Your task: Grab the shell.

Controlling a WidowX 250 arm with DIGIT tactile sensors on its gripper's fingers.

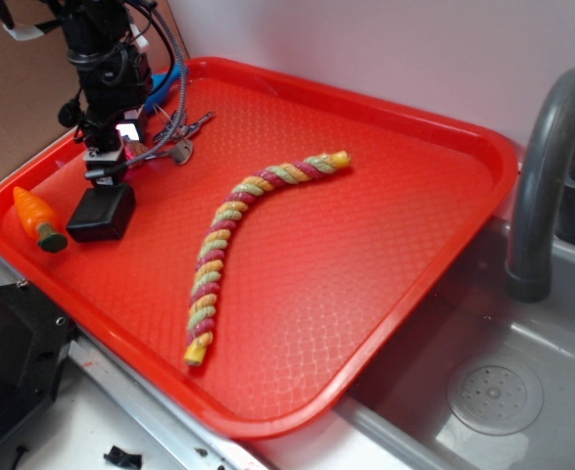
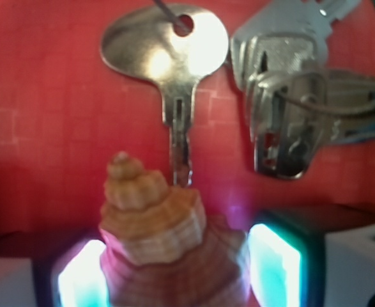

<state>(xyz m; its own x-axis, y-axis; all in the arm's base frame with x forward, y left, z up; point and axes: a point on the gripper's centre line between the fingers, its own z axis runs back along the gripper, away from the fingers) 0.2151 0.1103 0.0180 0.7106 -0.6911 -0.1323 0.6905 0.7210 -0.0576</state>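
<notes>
Hand [image 2: 174, 268] clamped on shell [image 2: 158, 217], spire pointing out between fingers [image 2: 273, 268], keys [image 2: 238, 83] beyond

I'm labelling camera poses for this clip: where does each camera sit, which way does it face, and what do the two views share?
Exterior: sits above the near corner of the red tray, looking down across it toward the wall; the arm shows at upper left, tool low beside the carrot, rope mid-tray, sink at right.
Wrist: sits on the arm, looking down between the lit fingers; the shell fills the gap, keys just beyond.
Shared: tray, keys, tool.
</notes>
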